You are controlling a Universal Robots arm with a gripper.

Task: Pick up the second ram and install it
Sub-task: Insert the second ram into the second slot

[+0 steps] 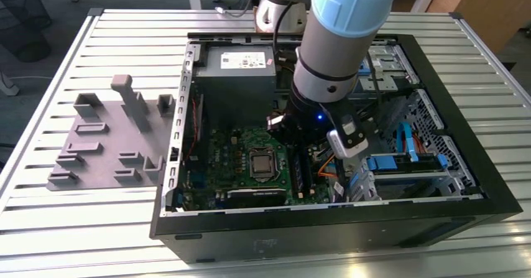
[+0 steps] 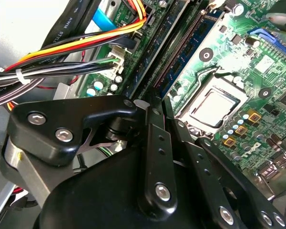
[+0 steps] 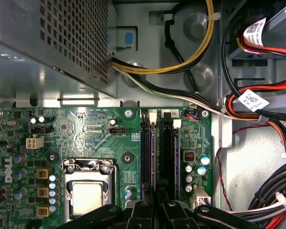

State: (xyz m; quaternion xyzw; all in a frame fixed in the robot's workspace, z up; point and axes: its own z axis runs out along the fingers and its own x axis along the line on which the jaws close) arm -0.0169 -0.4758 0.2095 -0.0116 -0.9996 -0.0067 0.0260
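- the gripper (image 2: 150, 102) hangs low inside the case (image 1: 332, 234), its tip right over the slots (image 3: 148, 157); it is clenched nearly shut.
- the slots are two long black strips running side by side, with white clips at their far ends.
- in the second wrist view a thin blue-green board edge, likely a ram (image 2: 212, 18), stands in the slot nearest the cpu socket (image 3: 88, 195); whether this is the second one cannot be told, and whether the gripper carries a stick is hidden by its own body.
- the socket sits just beside the slots on the green motherboard (image 3: 86, 129), with its metal frame shut over the chip.
- yellow, black and white cables (image 3: 190, 57) curve across the case wall past the slots' far ends; red and orange ones bundle on the other side.
- the power supply (image 1: 236, 60), a perforated grey box, lies beyond the motherboard.
- the arm (image 1: 340, 35) comes down into the case from above.
- a grey tray (image 1: 99, 153) with upright blocks sits on the slatted table (image 1: 83, 222), to the exterior view's left of the case, well apart from the gripper.
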